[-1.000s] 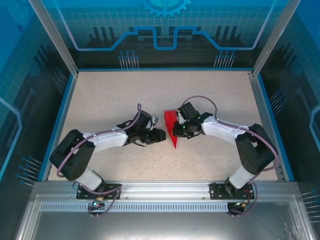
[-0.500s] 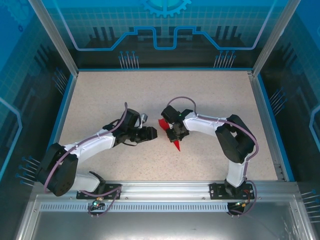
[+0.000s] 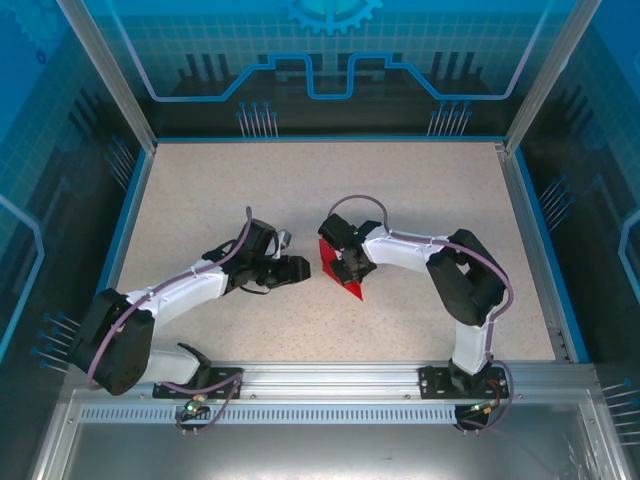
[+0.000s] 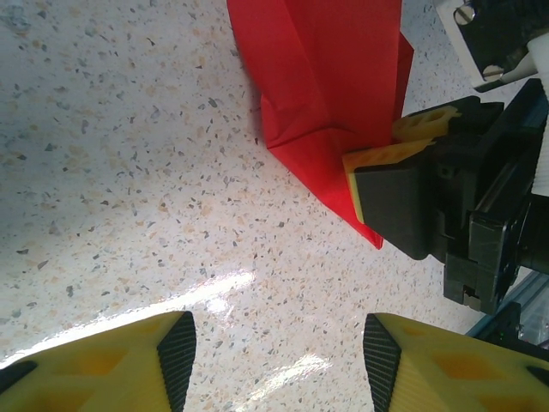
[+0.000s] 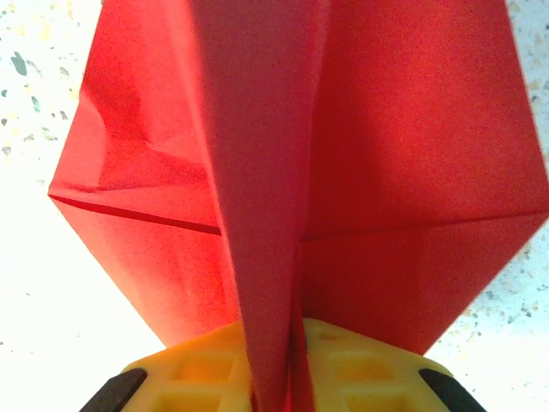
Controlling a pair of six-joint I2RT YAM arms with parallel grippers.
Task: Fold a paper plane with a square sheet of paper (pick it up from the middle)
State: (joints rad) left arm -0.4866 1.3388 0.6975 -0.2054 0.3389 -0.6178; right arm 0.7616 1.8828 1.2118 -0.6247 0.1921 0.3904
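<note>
Right wrist view: right gripper [image 5: 279,373] releases centre fold of paper plane [image 5: 386,154].

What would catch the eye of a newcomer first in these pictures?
The bright red paper, folded to a point, sits at the middle of the speckled table, the sole vivid colour on it. The right gripper releases its raised centre fold from between yellow pads, while the left gripper hovers open beside it, holding nothing.
</note>
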